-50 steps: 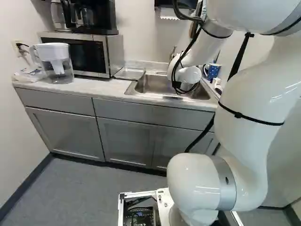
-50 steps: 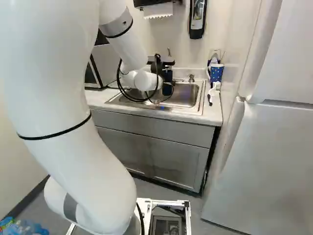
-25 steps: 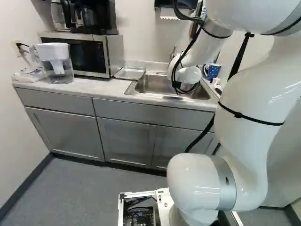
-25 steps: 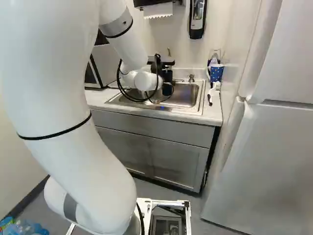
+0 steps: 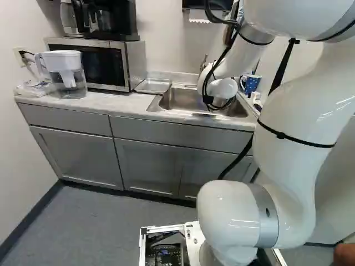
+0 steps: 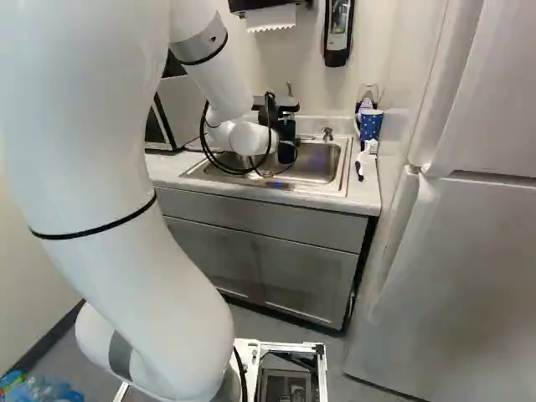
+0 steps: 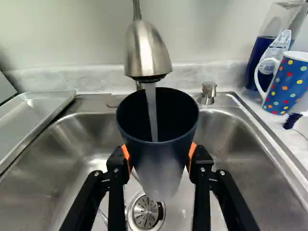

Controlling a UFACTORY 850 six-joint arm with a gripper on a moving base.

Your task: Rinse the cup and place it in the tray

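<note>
In the left base view, we are holding our arm (image 5: 294, 116) over the sink (image 5: 183, 100). In the right base view, our gripper (image 6: 286, 132) is hanging there. In the wrist view, both fingers (image 7: 115, 166) are pinching the cup (image 7: 159, 161), and the faucet (image 7: 147, 50) is pouring water (image 7: 151, 106) inside.

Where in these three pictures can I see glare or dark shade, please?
Left base view: small white glints on the arm. Right base view: soft shine on the bare steel of the sink. Wrist view: bright patches in the sink, dark inside of the cup; its lower side looks pale, glare or colour, I cannot tell.
</note>
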